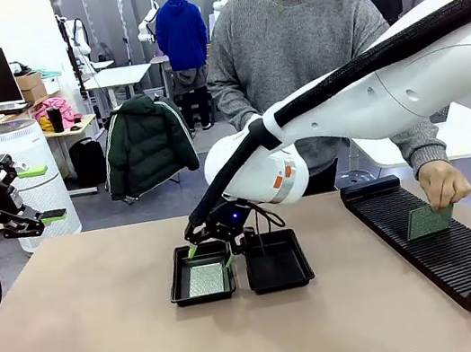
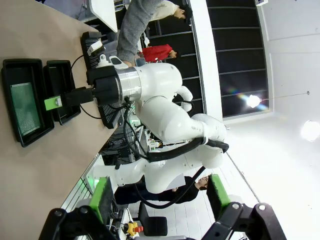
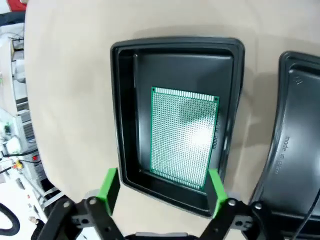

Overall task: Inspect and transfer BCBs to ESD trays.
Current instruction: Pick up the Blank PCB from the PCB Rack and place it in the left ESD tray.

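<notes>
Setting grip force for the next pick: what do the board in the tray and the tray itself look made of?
PCB: likely rigid fibreglass laminate, green edges, face a fine grid of pale dots catching a dull glare. ESD tray: probably moulded black plastic, smooth with a soft sheen, rounded flared rim; the neighbouring tray carries raised or stamped lettering.

right arm [image 1: 366, 89] enters from the upper right of the frame and reaches across to lower centre, wrist bent down. right end effector [image 1: 210, 255] points down at a slant, low over the worktop, jaws spread wide, green pads [image 3: 107, 186] well apart, gripping nothing. left end effector [image 1: 42, 193] sits raised at the mid-left edge, pointing sideways toward centre, jaws fully apart, empty.
</notes>
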`<state>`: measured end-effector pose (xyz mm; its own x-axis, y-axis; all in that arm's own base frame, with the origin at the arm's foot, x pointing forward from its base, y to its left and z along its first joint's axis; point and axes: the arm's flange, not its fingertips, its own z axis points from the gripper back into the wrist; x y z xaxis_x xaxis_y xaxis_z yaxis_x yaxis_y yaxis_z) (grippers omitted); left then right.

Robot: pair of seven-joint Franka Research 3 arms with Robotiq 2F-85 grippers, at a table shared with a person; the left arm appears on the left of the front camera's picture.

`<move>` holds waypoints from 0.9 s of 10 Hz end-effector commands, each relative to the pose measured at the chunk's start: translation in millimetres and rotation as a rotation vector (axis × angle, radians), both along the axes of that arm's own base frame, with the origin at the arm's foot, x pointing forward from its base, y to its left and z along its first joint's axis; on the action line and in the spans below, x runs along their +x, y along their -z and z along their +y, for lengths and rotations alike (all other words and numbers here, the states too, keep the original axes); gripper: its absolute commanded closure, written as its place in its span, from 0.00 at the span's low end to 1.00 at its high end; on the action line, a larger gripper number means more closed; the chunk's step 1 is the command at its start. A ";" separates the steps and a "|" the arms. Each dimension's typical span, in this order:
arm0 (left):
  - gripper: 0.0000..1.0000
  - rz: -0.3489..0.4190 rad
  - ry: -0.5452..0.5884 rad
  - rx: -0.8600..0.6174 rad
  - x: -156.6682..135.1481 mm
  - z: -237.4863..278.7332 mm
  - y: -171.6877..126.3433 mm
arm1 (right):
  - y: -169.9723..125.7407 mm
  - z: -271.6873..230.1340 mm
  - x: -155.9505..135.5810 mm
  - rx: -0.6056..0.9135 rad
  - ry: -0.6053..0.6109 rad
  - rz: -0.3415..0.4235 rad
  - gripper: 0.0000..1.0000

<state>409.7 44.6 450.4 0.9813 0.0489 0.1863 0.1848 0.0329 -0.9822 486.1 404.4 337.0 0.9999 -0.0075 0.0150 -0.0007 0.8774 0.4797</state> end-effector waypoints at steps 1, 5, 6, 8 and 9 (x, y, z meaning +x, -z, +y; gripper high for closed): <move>0.00 -0.001 -0.002 -0.002 -0.3 1.1 -0.5 | -15.4 24.8 7.1 -0.103 -0.004 -0.004 0.00; 0.00 -0.001 -0.002 -0.002 -0.3 1.1 -0.5 | -35.9 38.1 -2.4 -0.207 -0.022 -0.008 0.00; 0.00 -0.001 -0.002 -0.002 -0.3 1.1 -0.5 | -37.2 40.1 -2.2 -0.215 -0.023 -0.004 0.00; 0.00 -0.001 -0.002 -0.002 -0.3 1.1 -0.5 | -39.3 41.9 -2.8 -0.258 -0.007 -0.002 0.00; 0.00 -0.001 -0.002 -0.002 -0.3 1.1 -0.5 | -41.5 42.6 -3.6 -0.286 0.007 -0.012 0.00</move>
<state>409.7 44.6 450.4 0.9813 0.0489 0.1863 0.1849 0.0329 -0.9822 482.7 439.5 377.3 0.9995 0.0252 0.0185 -0.0293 0.9626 0.2695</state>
